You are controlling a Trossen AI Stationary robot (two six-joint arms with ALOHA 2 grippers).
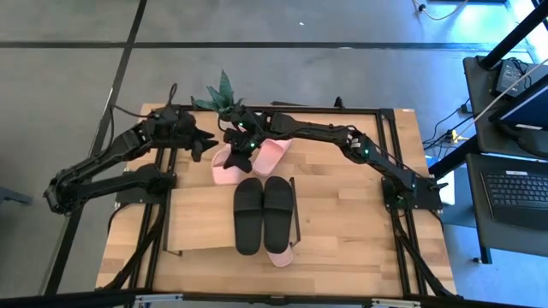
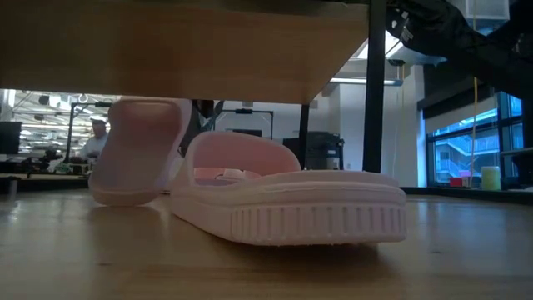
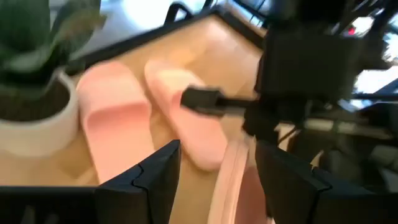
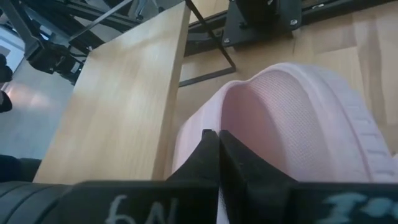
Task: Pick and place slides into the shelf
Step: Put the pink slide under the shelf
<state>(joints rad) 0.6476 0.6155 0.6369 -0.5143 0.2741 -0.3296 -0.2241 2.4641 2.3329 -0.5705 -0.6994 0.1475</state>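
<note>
The shelf [image 1: 201, 218] stands mid-table, with a black pair of slides [image 1: 261, 214] lying on its top board. One pink slide [image 2: 283, 204] lies flat on the table under the board, its end sticking out at the near side [image 1: 281, 256]. More pink slides [image 1: 224, 167] lie at the far middle, next to a potted plant [image 1: 221, 94]. My right gripper [image 1: 242, 154] is shut on one of them [image 4: 292, 112]. My left gripper [image 3: 217, 180] hovers open just left of them, touching nothing. My right gripper pinches the pink slide at the edge of its wide strap [image 4: 233, 106], its two fingers coming slanting down from the table's far right. The fingers themselves hide the exact place of contact. The slide stands tilted up [image 2: 137, 150]; whether its lower end rests on the table I cannot tell.
The white plant pot [image 3: 34, 124] stands close by the far pink slides. A black frame [image 1: 385, 111] runs round the table, and both arm bases sit at its sides. Bare board lies left of the black pair on the shelf top [image 4: 124, 93].
</note>
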